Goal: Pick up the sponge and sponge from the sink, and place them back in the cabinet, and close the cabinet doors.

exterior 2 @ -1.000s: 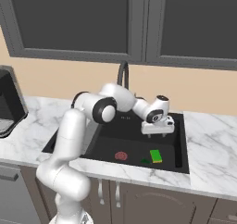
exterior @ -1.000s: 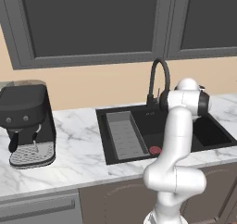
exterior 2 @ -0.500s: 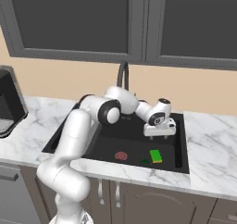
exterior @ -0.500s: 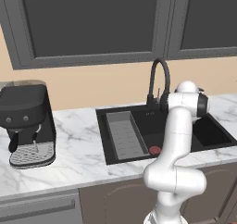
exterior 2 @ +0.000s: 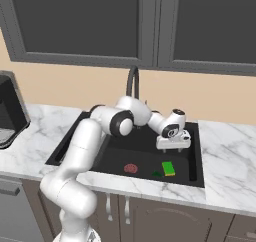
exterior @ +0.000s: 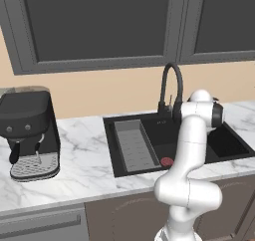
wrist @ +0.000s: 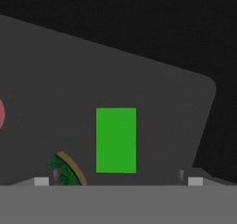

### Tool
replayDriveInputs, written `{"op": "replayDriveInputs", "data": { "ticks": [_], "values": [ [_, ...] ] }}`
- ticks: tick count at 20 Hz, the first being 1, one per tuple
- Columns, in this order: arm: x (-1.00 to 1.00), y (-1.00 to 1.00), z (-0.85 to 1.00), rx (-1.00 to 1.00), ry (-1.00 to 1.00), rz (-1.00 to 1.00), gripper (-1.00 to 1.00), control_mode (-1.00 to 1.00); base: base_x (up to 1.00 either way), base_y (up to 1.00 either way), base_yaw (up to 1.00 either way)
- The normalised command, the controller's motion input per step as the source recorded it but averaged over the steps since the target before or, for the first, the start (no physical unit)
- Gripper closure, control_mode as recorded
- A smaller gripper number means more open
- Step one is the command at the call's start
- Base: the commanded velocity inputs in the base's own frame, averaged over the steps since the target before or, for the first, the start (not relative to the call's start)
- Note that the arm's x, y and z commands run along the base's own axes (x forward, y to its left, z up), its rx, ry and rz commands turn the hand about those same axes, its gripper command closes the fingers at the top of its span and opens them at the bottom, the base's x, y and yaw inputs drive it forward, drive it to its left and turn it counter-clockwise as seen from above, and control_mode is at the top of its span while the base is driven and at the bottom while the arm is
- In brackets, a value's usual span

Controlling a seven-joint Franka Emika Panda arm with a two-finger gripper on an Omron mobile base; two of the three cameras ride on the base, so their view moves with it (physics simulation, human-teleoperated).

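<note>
Gripper (exterior 2: 173,147) hangs over the right half of the sink (exterior 2: 196,136), pointing down, jaws spread wide, nothing between them. Sponge (exterior 2: 169,168) lies flat on the basin floor directly below, green face up, near the front wall; in the hand view it sits centred between the fingertips (wrist: 41,181), apart from them. Second sponge (exterior 2: 157,174) just left of the first, possibly tilted on edge, partly hidden; the hand view shows a curved green and yellowish scrap (wrist: 65,169). Red drain disc (exterior 2: 130,168) further left. Ribbed tray (exterior: 132,146) in the sink's left part. Faucet (exterior: 171,89) behind. Coffee machine (exterior: 29,132) on the counter (exterior: 79,160), well left.
</note>
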Motion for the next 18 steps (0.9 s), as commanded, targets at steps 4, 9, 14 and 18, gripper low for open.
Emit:
{"op": "replayDriveInputs", "data": {
  "ticks": [4, 9, 14, 18],
  "values": [
    [0.00, 0.00, -0.18, 0.00, 0.00, 0.00, -1.00, -1.00, 0.00, 0.00, 0.00],
    [0.00, 0.00, -0.12, 0.00, 0.01, 0.00, -1.00, -1.00, 0.00, 0.00, 0.00],
    [0.00, 0.00, -0.13, 0.00, 0.02, 0.00, -1.00, -1.00, 0.00, 0.00, 0.00],
    [0.00, 0.00, -0.13, 0.00, 0.03, 0.00, -1.00, -1.00, 0.00, 0.00, 0.00]
  ]
}}
